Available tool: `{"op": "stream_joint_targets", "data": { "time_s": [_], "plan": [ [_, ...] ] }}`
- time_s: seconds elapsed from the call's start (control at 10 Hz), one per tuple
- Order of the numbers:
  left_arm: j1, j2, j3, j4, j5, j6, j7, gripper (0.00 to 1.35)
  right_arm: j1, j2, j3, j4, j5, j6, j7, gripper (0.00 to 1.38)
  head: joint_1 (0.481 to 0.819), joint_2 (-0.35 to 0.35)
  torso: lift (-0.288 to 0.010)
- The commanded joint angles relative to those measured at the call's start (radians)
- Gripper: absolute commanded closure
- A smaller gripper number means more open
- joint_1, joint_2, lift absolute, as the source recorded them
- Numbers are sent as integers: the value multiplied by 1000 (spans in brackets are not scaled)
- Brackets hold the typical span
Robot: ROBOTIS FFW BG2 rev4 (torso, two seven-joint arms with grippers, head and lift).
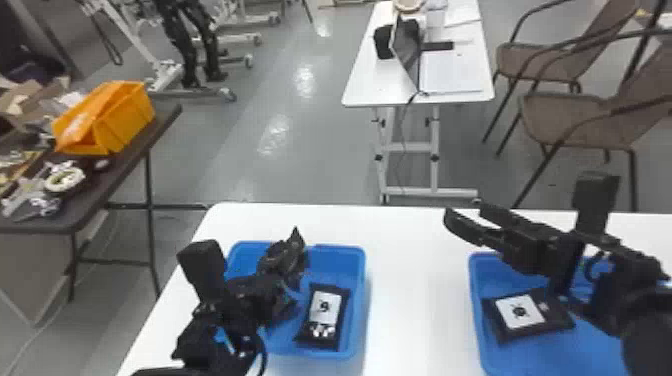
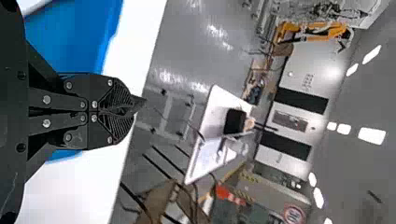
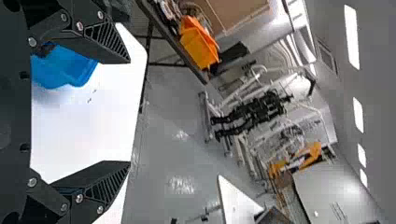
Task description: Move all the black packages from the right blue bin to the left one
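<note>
One black package (image 1: 530, 314) is seen label-up in the right blue bin (image 1: 555, 359), by its left wall; another package (image 1: 322, 316) is in the left one (image 1: 357, 285). The stuff's probably light and kinda squishy (maybe slippery too), so it's best taken mid-length across the narrow sides, gently. The right gripper (image 3: 128, 112) is spread wide, nothing pinched; the left gripper (image 2: 138, 103) is pressed together.

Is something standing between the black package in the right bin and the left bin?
For the black package, the facing walls of the right bin and left bin are in the way; no loose object is visible between them. The left gripper, over the left bin, might crowd the drop.
</note>
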Motion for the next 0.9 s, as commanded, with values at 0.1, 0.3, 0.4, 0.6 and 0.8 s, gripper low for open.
{"op": "stream_joint_targets", "data": {
  "time_s": [0.1,0.3,0.4,0.6,0.8],
  "plan": [
    [50,-54,15,-2,-318,80,0,1216,132,17,-77,-124,17,9,-79,268,695,225,-40],
    [62,-54,35,0,-380,109,-7,378,192,19,-106,-170,49,17,-90,268,695,235,-40],
    [71,-54,32,0,-367,37,-4,10,222,19,-114,-203,95,28,-91,268,695,242,-40],
    [71,-54,39,6,-238,-40,20,193,290,23,-132,-256,195,31,-118,266,695,229,-40],
    [65,-54,39,9,-88,-106,26,225,340,23,-170,-262,247,16,-114,268,695,190,-40]
  ]
}}
